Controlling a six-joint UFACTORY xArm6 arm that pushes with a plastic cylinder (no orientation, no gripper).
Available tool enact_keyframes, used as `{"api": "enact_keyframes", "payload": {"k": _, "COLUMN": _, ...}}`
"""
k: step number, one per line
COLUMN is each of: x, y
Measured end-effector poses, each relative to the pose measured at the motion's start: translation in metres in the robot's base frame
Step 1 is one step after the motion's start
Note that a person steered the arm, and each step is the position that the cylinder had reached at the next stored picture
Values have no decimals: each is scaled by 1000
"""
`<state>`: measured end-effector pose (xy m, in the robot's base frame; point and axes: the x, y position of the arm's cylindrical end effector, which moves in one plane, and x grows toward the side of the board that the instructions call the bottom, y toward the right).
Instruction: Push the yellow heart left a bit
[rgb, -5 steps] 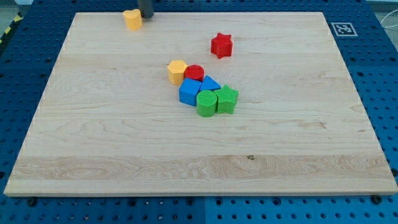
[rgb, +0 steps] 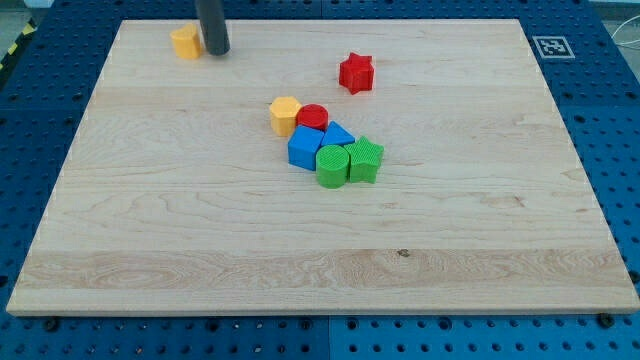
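Note:
The yellow heart (rgb: 185, 42) lies near the board's top edge, toward the view's left. My tip (rgb: 216, 52) stands right beside it on its right side, touching or nearly touching it. The dark rod rises from the tip out of the view's top.
A red star (rgb: 356, 73) lies to the right. A cluster sits mid-board: a yellow hexagon (rgb: 285, 115), a red cylinder (rgb: 313, 117), two blue blocks (rgb: 305, 148) (rgb: 338, 135) and two green blocks (rgb: 332, 166) (rgb: 365, 160). The wooden board (rgb: 150, 250) rests on a blue pegboard.
My tip has moved left and slightly down the view. The yellow heart has slid left along the top edge and slightly down. The other blocks have not moved.

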<state>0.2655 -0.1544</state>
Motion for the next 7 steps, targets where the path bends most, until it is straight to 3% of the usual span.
{"api": "enact_keyframes", "payload": {"k": 5, "x": -16, "y": -48}}
{"api": "enact_keyframes", "payload": {"k": 6, "x": 15, "y": -48}}
{"api": "enact_keyframes", "payload": {"k": 7, "x": 75, "y": -41}}
